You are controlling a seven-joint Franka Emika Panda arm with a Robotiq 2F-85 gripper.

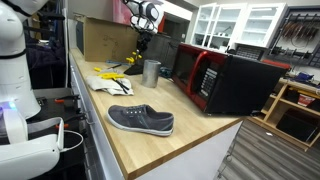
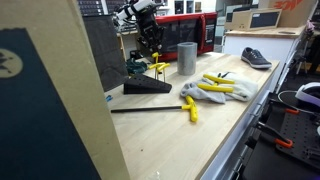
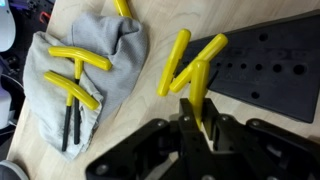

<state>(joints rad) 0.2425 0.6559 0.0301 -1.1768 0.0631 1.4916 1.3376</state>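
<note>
Wrist view covers only part of the table [image 3: 115, 118]; in both exterior views this long wooden surface carries every item listed below.

Largest is a red and black microwave [image 1: 235, 80]. Its door is closed and its contents are not visible. A cardboard box [image 1: 105, 40] stands at the far end, and its interior cannot be seen. A grey shoe [image 1: 140, 120] lies alone near the front edge, well apart from the work.

A grey cloth [image 3: 95, 60] lies crumpled on the table with several loose keys [image 3: 80, 58] on it, each with a yellow T-handle. Just beside the cloth sits a black wedge-shaped rack [image 3: 270, 60] drilled with holes. Two racked keys [image 3: 178, 60] appear to stand in it at one end. A metal cup [image 2: 187, 57] stands upright near the rack, and what it holds cannot be told.

The tool [image 3: 200, 122] is closed on the yellow handle of the held key [image 3: 199, 85]. This key is upright at the end of the rack, close beside the racked keys.

Step in hand, as judged: handling one key at the rack. Whether its shaft sits in a hole or hangs clear cannot be told.

The next move calls for:
- a vertical shaft, in line with one hole
- clearance from the neighbouring handles
- a firm grip until the key is supported
</note>
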